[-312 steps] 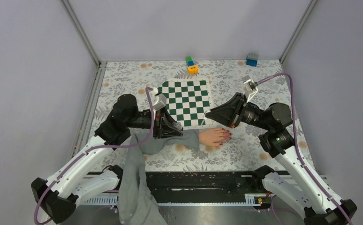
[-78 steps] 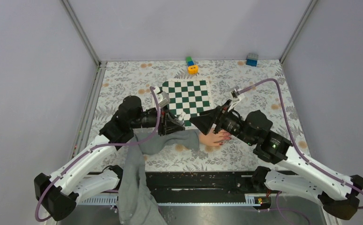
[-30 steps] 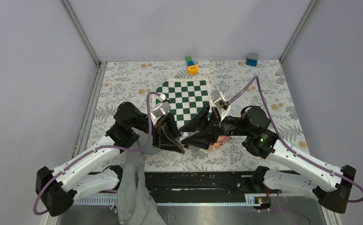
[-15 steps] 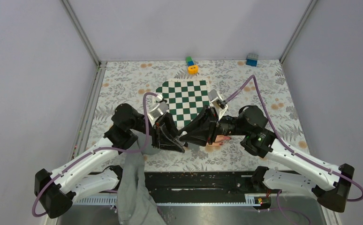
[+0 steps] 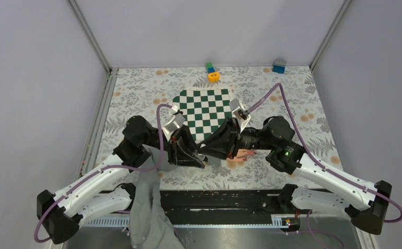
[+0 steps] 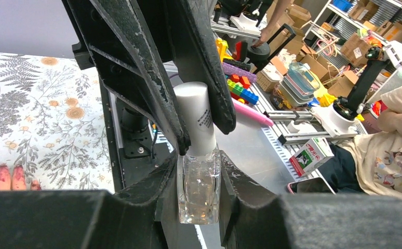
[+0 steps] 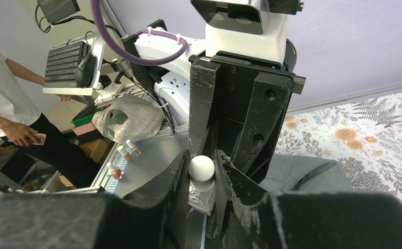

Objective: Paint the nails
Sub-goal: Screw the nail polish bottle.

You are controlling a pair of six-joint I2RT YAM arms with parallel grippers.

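Note:
A small clear polish bottle [image 6: 199, 187] with a white cap [image 6: 195, 116] stands upright between the jaws of my left gripper [image 6: 198, 181], which is shut on its glass body. My right gripper [image 7: 201, 167] meets it tip to tip, and its fingers [image 6: 136, 78] press both sides of the cap [image 7: 201, 167]. In the top view the two grippers [image 5: 203, 153] join just left of the pale hand [image 5: 239, 155], above the grey sleeve [image 5: 148, 202]. Dark red nails [image 6: 2, 174] show at the left wrist view's lower left; from above they are partly hidden.
A green-and-white chessboard [image 5: 204, 106] lies behind the grippers. A yellow ring [image 5: 213, 77] and a green-blue block [image 5: 210, 67] sit at the back centre, a blue block [image 5: 279, 66] at the back right. The sleeve [image 7: 303, 174] drapes over the table's near edge.
My right gripper has slid left onto the bottle's cap and narrowed its jaws around it. The left gripper kept its hold on the bottle and moved a short way, rising slightly.

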